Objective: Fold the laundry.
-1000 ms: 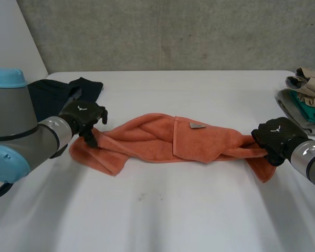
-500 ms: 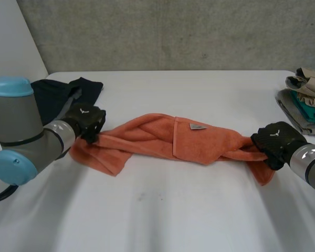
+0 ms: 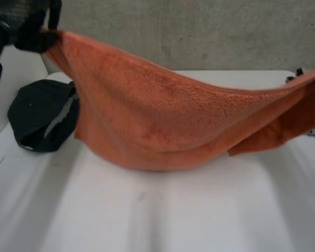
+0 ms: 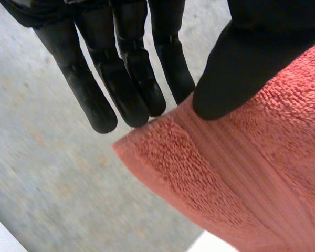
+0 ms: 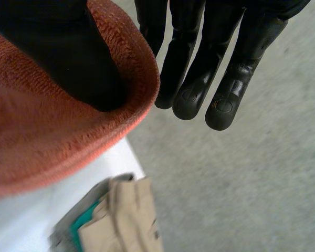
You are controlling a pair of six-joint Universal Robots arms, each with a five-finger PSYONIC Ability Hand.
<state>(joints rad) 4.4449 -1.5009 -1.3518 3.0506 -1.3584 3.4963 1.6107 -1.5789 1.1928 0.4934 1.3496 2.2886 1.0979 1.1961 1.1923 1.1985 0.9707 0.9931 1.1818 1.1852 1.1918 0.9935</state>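
Above the tabletop, an orange towel hangs stretched between both hands. Left hand pinches one corner; right hand pinches the other end.

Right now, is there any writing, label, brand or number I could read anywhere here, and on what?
None can be read.
The orange towel: plain terry, no writing on the side that shows.
The black garment and the pile of folded clothes: no legible marks.
The left robot hand and the right robot hand, each pinching a towel end: no readable marking.
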